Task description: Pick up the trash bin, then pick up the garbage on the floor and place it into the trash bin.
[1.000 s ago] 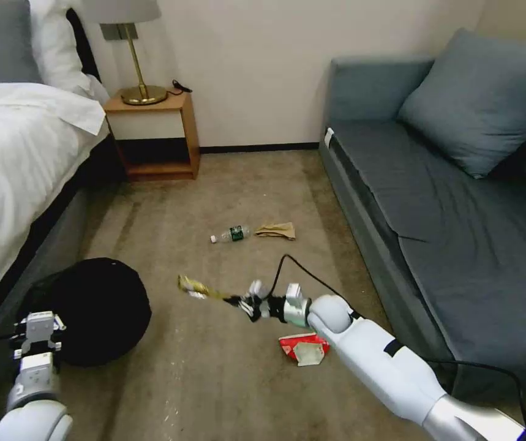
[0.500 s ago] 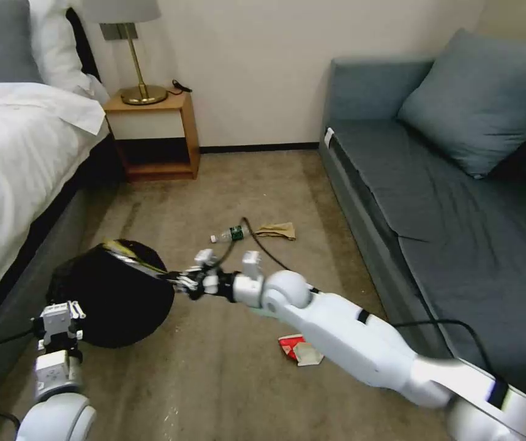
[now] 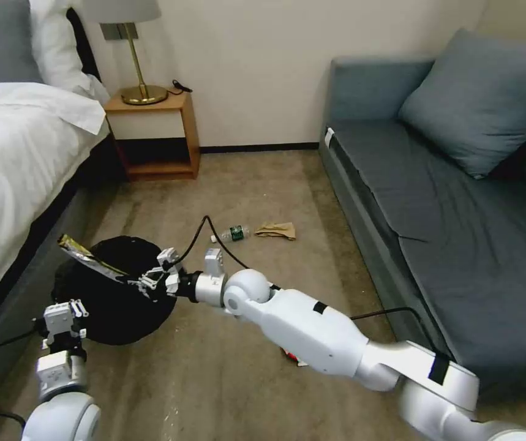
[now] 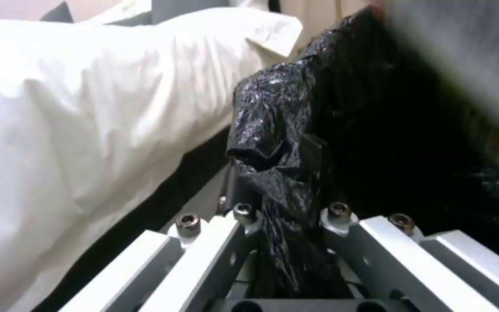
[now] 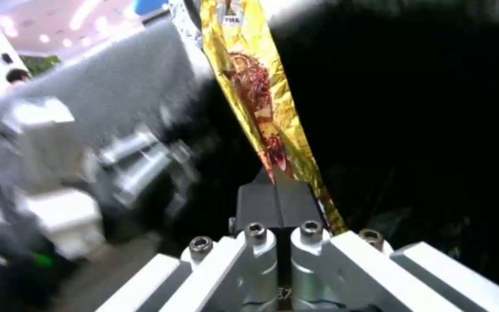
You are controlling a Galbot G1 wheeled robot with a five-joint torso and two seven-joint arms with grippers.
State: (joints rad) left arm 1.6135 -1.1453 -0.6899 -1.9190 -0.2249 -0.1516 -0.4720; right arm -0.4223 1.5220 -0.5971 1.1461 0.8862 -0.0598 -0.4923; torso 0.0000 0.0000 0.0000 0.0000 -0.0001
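The round trash bin lined with a glossy black plastic bag (image 3: 116, 294) is hanging off the floor beside the bed, its liner pinched in the left gripper (image 4: 287, 225) jaws, so the right gripper (image 5: 277, 195), jaws pressed together on the gold snack wrapper (image 5: 255, 91), is reaching over its mouth.

Trash bin (image 4: 284, 143) is lined with crinkled, glossy black plastic film. Gold snack wrapper (image 5: 255, 91) is noted as shiny, creased foil. Right gripper (image 5: 277, 190) pads appear matt black; frame is seen as smooth brushed metal.
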